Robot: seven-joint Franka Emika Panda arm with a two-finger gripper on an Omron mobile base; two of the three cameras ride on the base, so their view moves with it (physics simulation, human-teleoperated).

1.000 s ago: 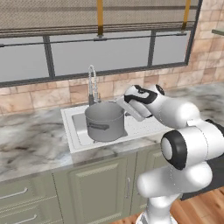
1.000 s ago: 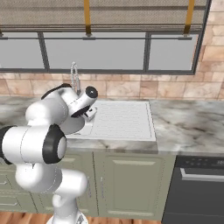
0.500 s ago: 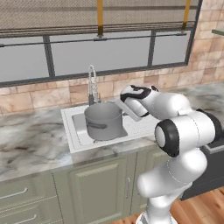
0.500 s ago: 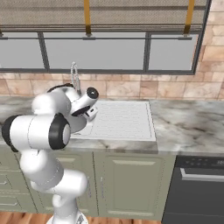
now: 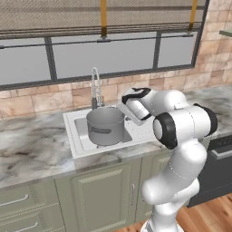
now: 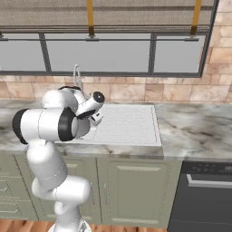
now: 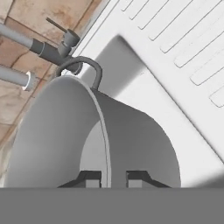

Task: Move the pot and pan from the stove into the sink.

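Observation:
The grey metal pot stands upright inside the sink, just in front of the coiled chrome faucet. My gripper is at the pot's right rim. In the hand view the gripper is shut on the pot, one fingertip inside the wall and one outside, near a loop handle. In the right base view my arm hides the pot, and the gripper hangs over the sink's ribbed white drainboard. The pan and the stove are out of view.
Marble counter runs on both sides of the sink, with a brick wall and a window behind it. A black appliance front sits under the counter to the right. The faucet pipes pass close behind the pot.
My arm has folded in and the hand has edged slightly left. The pot stays in the basin with the jaws still shut on its rim.

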